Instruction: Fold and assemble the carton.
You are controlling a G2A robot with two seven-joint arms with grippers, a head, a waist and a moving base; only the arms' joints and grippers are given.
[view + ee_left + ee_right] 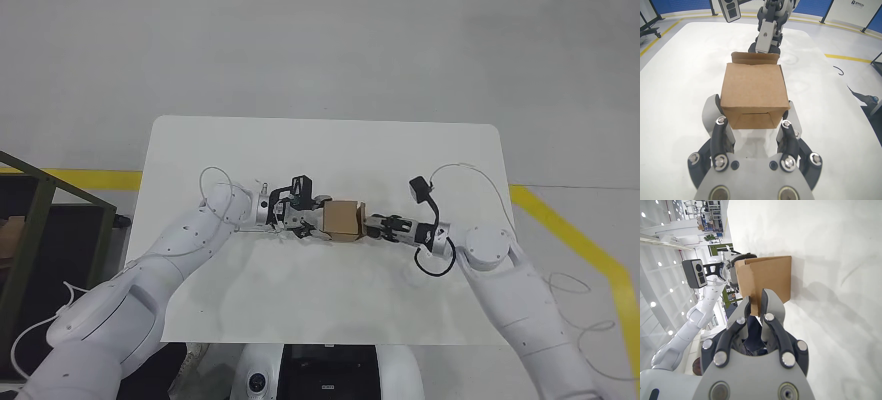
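Carton (343, 220) is held near the middle of the table (300, 150), between my two hands and well in from every edge. From above it looks close to square, so I cannot name a long side. Its closed-end-to-flap axis runs across the table, hand to hand. A closed end faces my left hand (303, 224). At the other end a flap (755, 57) points at my right hand (374, 226).

Left hand: fingers spread to the carton's width, pads against its two sides at the closed end.
Right hand: fingers nearly together, pressing against the flap's outer face.

The left wrist view looks at the closed end, where inner flaps are folded in with a slit between them. From above I get the plain brown upper face. The right wrist view gives the fingers against the flap, and one carton face along the table. I cannot tell whether that face touches.

Room: bare white table top lies on the near and far sides of the carton. My arms take the two ends.
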